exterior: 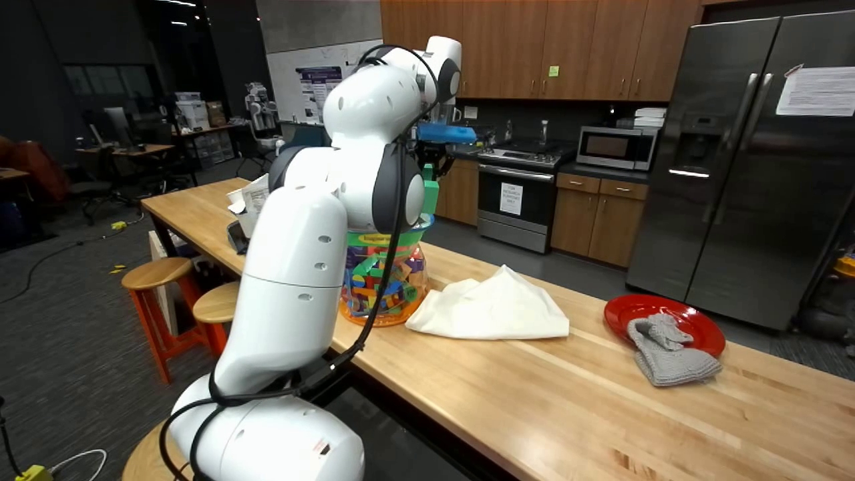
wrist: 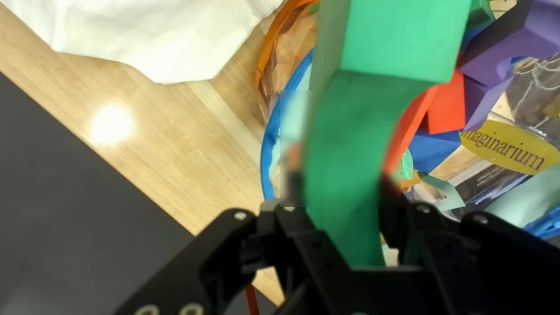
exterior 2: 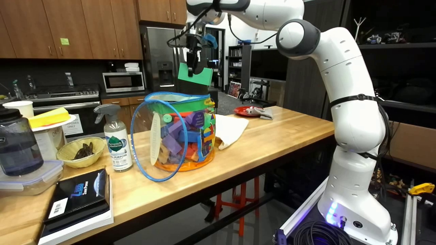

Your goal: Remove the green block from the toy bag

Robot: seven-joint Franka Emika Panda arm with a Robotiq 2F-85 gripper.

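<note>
While pincer [wrist: 343, 192] grips green block [wrist: 361, 122], plate [exterior: 701, 329] shows (both exterior views only).

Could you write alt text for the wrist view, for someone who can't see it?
A black pincer holds a green block above a clear, blue-rimmed toy bag of coloured blocks. At upper left, a white cloth lies beside the bag on a wooden tabletop.

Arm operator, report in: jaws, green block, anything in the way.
Jaws shut on green block. Held above toy bag. Blue-rimmed lid hanging open, apparently not blocking.
</note>
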